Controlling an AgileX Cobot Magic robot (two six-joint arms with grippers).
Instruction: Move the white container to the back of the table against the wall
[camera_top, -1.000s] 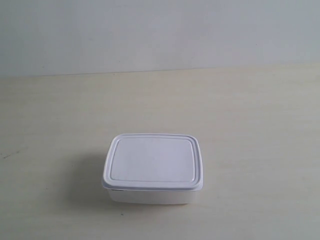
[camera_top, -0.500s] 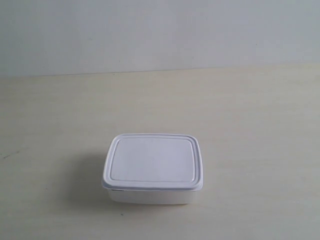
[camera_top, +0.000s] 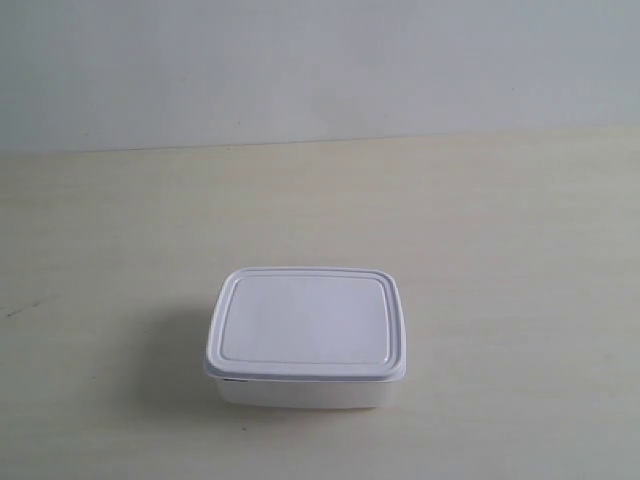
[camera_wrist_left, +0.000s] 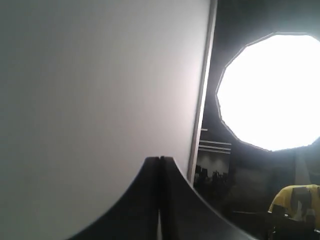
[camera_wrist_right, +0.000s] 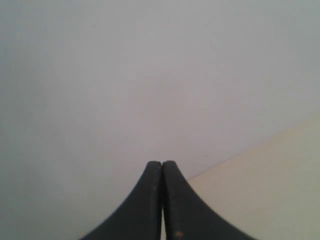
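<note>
The white container (camera_top: 306, 336) sits lidded on the pale beige table (camera_top: 500, 250), toward the front in the exterior view, well short of the off-white wall (camera_top: 320, 70). Neither arm shows in that view. My left gripper (camera_wrist_left: 159, 159) is shut with nothing in it, its black fingers pressed together in front of the wall (camera_wrist_left: 100, 90). In the right wrist view my right gripper (camera_wrist_right: 162, 163) is likewise shut and empty, facing the wall (camera_wrist_right: 150, 75) with a corner of the table (camera_wrist_right: 265, 190) beside it. Neither wrist view shows the container.
A wide strip of bare table lies between the container and the wall. Past the wall's edge (camera_wrist_left: 202, 100), the left wrist view shows a bright round studio light (camera_wrist_left: 272, 90) and a dark room.
</note>
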